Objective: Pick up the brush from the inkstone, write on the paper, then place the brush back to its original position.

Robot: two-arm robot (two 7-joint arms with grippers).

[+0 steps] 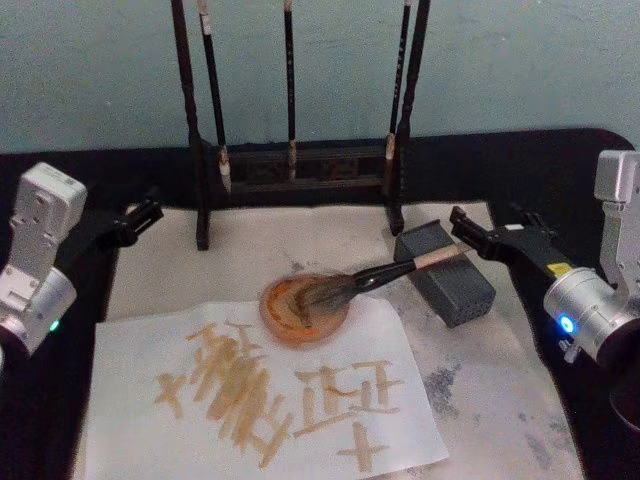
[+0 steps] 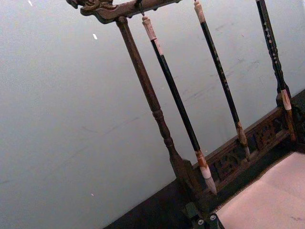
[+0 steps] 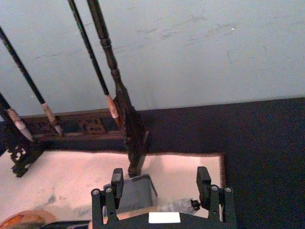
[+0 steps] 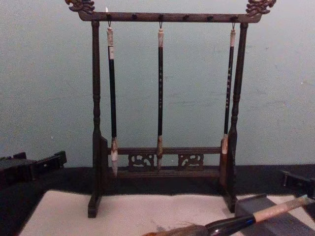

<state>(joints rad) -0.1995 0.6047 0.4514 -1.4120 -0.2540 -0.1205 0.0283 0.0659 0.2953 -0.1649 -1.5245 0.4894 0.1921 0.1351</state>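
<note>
The brush lies tilted, its pale handle resting on top of the dark grey inkstone and its bristles in an orange dish. The chest view shows the brush low at the right, across the inkstone. The paper lies at the front of the mat and bears tan strokes. My right gripper is open just behind and above the handle's end. In the right wrist view the gripper has the inkstone beyond its spread fingers. My left gripper stands open at the mat's left edge.
A dark carved wooden rack with three slim hanging brushes stands at the back of the beige mat. A black cloth covers the table around the mat. A pale wall rises behind the rack.
</note>
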